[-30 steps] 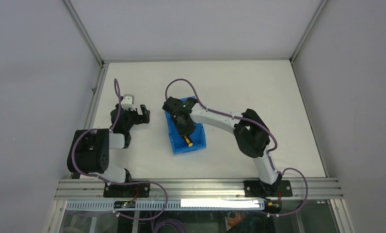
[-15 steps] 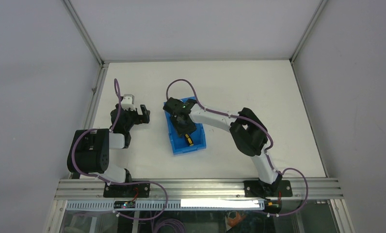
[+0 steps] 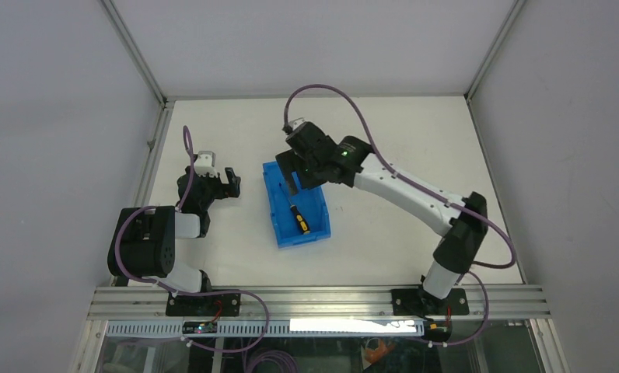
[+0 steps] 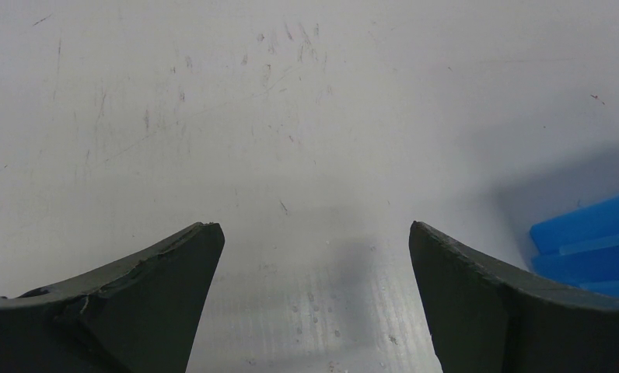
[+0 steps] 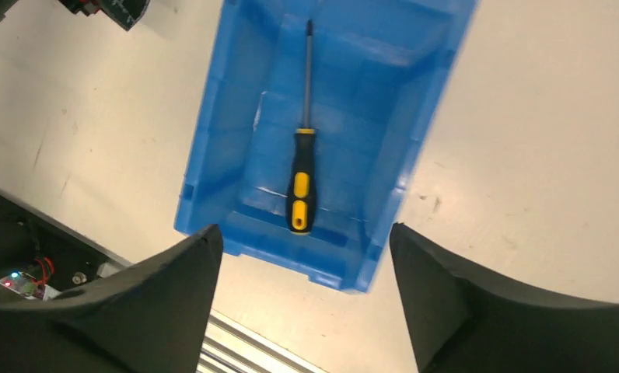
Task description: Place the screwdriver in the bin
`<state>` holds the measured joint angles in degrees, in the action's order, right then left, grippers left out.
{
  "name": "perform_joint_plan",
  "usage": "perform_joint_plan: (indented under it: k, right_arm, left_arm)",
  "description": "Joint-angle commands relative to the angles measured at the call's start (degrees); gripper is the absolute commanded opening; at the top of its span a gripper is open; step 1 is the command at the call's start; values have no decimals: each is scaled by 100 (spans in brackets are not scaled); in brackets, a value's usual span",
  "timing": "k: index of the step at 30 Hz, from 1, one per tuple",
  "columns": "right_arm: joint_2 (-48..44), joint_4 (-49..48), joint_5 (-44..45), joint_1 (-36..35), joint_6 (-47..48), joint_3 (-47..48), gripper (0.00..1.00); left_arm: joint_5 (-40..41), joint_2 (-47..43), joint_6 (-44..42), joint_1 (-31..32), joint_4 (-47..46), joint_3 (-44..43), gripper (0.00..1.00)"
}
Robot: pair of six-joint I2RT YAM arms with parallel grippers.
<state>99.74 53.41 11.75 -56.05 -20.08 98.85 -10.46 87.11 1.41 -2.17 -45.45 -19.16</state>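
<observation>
The screwdriver [image 3: 298,217] [image 5: 301,175], with its yellow and black handle, lies flat on the floor of the blue bin [image 3: 276,214] [image 5: 213,132]. Its shaft points toward the bin's far end. My right gripper [image 3: 290,173] [image 5: 305,230] hangs open above the far end of the bin, holding nothing and well clear of the screwdriver. My left gripper [image 3: 230,183] [image 4: 314,227] rests open over bare table to the left of the bin, nothing between its fingers. A corner of the bin [image 4: 594,233] shows at the right edge of the left wrist view.
The white table [image 3: 400,140] is framed by aluminium rails, with a slotted rail [image 3: 322,299] along the near edge where both arm bases sit. Purple cables loop off both arms. Grey walls close in the sides and back.
The right gripper has opened and risen out of the bin, its arm stretching up and back. The screwdriver stays lying in the bin. The left arm has not moved.
</observation>
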Motion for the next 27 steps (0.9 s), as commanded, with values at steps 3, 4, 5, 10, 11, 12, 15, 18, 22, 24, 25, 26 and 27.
perform_joint_plan:
  k: [3,4,5,10,11,12,15,18,22,24,25,26,27]
  right_arm:
    - [-1464,-391,-96,974,323,-1222,99]
    - [-1723,-510,-227,1195,313,-1555,99]
    - [-1965,-644,-387,1466,286,-1887,99]
    - [-3020,-1182,-766,2704,12,-3552,99]
    - [-3285,-1329,-785,2894,-40,-3842,99]
    - [-3393,-1488,-791,3073,-74,-4156,99]
    - [-3829,-1865,-872,3508,-145,-4880,99]
    - [-3971,-2015,-886,3579,-152,-5304,99]
    - [-4023,-2281,-780,3568,-112,-5630,99]
    - [-4052,-2338,-646,3572,-153,-5688,99]
    - [-4081,-2400,-647,3575,-141,-5746,99]
    - [-4142,-2519,-732,3575,-85,-5824,99]
    - [-4208,-2647,-827,3575,6,-5879,99]
  left_arm:
    - [52,-76,18,62,-359,-132,99]
    - [52,-80,17,64,-359,-132,99]
    - [52,-80,17,60,-359,-132,99]
    - [52,-80,18,62,-355,-132,99]
    - [53,-76,17,62,-359,-134,99]
    - [48,-77,17,62,-359,-132,99]
    - [53,-82,17,60,-359,-132,99]
    - [52,-76,17,63,-357,-132,99]
    - [53,-77,17,65,-359,-134,99]
    - [51,-80,17,60,-359,-132,99]
    - [52,-80,17,59,-364,-132,99]
    - [53,-78,17,60,-360,-132,99]
    - [53,-80,17,61,-359,-132,99]
